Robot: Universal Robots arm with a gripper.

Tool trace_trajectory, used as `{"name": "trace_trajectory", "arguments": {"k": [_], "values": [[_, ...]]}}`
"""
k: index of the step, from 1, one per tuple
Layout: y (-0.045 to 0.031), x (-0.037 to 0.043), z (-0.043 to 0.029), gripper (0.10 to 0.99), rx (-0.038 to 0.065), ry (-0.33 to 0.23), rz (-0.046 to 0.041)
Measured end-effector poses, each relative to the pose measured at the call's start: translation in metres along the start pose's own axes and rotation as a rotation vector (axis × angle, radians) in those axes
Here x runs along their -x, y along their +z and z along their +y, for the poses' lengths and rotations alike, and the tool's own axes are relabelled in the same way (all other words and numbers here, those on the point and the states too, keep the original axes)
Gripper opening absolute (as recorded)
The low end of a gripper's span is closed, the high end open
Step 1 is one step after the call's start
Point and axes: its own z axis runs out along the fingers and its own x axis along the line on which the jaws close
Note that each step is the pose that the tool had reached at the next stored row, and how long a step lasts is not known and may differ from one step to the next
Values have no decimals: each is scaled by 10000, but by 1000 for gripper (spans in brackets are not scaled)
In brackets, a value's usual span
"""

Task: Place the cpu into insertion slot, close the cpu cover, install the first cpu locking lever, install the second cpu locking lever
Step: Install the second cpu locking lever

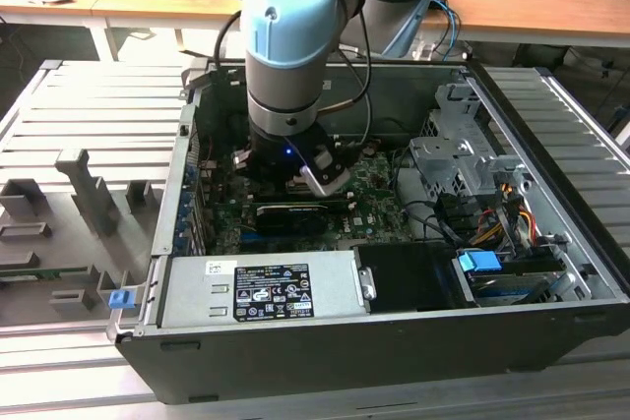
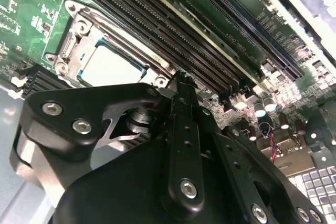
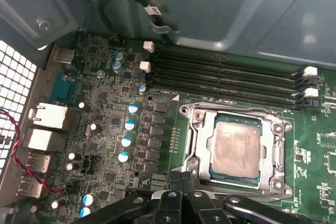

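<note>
the chip (image 3: 235,148) is being seen in both wrist views, lying flat in the socket (image 3: 235,152) on the green board (image 3: 173,135), its dull metal face (image 2: 110,66) turned up. the metal cover frame (image 3: 202,145) is lying around the chip, edging the socket. the gripper (image 3: 184,184) is being held just beside one edge of the socket, above the board, with its black fingertips (image 3: 187,182) pressed together and nothing between them. long black memory slots (image 3: 226,77) are running along the far side of the socket. in the exterior view the arm (image 1: 295,56) is reaching down into the open computer case (image 1: 394,341).
</note>
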Motion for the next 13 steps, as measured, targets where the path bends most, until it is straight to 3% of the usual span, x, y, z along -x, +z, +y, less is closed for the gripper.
{"name": "trace_trajectory", "arguments": {"k": [6,13], "values": [[47,-2,-13,106,26,-5,0],[67,-15,-17,106,182,-23,-23]]}}
